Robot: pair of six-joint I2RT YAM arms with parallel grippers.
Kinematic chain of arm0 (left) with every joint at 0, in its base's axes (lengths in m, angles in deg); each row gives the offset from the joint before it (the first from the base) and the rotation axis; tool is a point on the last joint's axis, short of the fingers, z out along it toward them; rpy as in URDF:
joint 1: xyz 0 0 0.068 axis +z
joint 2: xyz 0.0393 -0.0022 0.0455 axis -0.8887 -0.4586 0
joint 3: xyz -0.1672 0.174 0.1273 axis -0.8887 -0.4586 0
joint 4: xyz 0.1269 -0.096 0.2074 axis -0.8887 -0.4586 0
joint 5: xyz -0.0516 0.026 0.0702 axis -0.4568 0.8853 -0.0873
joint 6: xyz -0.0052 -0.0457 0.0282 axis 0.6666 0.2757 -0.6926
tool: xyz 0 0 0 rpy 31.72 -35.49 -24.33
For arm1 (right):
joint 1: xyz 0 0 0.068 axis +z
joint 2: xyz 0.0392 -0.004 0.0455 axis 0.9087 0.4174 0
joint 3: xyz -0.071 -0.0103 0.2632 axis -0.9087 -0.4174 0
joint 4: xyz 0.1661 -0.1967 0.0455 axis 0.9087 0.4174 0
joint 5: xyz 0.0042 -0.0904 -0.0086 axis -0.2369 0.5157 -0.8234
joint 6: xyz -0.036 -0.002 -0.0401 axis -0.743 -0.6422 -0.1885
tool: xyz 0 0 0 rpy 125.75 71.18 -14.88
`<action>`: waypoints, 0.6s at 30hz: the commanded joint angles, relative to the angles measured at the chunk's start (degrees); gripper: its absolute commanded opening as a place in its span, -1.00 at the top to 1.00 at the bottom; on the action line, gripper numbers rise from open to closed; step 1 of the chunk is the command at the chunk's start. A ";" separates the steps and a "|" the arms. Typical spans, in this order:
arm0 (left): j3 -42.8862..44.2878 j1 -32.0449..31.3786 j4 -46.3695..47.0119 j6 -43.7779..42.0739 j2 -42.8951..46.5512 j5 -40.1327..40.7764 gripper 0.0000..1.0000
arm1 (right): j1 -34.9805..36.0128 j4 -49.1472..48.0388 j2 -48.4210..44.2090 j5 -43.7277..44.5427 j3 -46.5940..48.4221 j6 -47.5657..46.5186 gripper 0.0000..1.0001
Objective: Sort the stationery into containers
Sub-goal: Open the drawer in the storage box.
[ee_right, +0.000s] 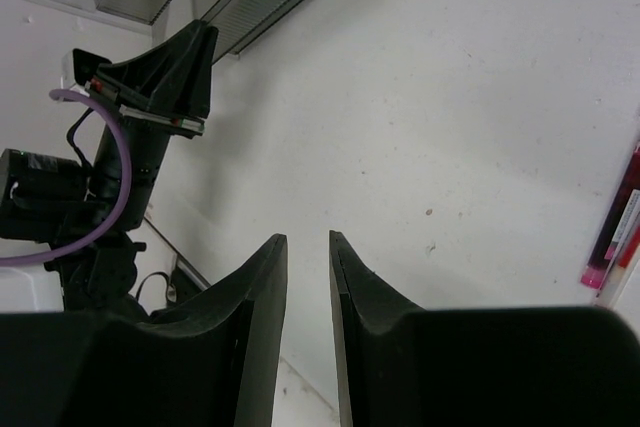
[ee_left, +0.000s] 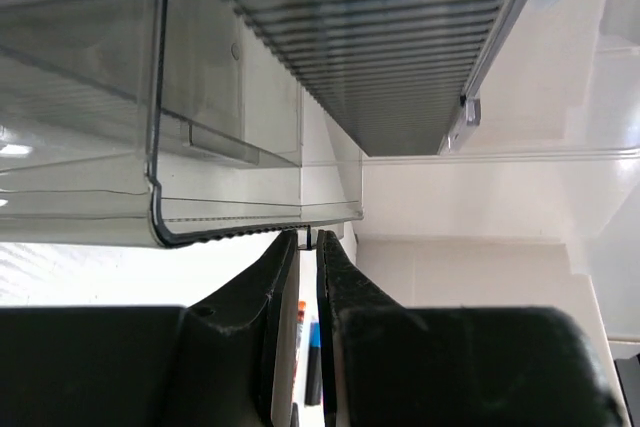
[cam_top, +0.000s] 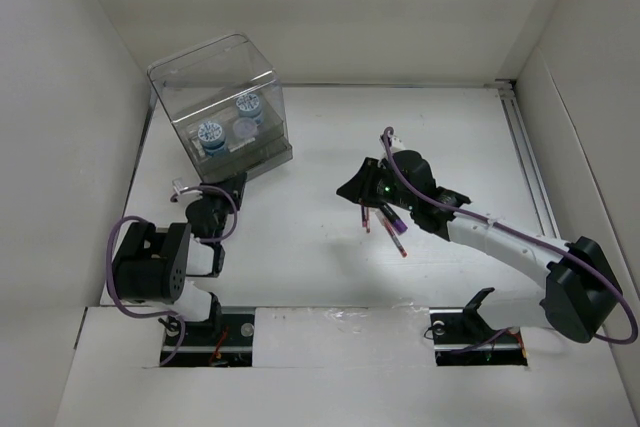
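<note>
The clear organiser box [cam_top: 225, 97] stands at the far left with blue-and-white rolls [cam_top: 210, 134] inside. My left gripper [cam_top: 237, 185] is at the box's lower front. In the left wrist view its jaws [ee_left: 308, 238] are almost together, pinching a thin dark tab at the edge of a clear drawer [ee_left: 250, 232]. Several thin red pens [cam_top: 384, 215] and a dark marker with a purple end [cam_top: 399, 238] lie mid-table. My right gripper [cam_top: 353, 190] hovers just left of them, slightly open and empty [ee_right: 307, 237]. The pens [ee_right: 612, 237] show at the right edge of the right wrist view.
White walls enclose the table on the left, back and right. A red pen and a blue-and-dark marker [ee_left: 318, 357] show through the gap between my left fingers, lying below them. The left arm [ee_right: 150, 77] shows in the right wrist view.
</note>
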State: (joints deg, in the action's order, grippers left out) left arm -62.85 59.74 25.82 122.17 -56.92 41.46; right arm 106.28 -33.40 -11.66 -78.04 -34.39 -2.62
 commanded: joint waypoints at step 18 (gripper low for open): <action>-7.29 -1.17 4.77 -8.11 18.69 -3.86 1.00 | 0.36 -2.38 0.42 2.16 1.65 -0.95 0.30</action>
State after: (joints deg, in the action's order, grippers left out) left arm -68.16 58.96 17.61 117.10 -42.39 39.10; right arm 106.28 -33.37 -11.21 -77.00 -34.39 -2.66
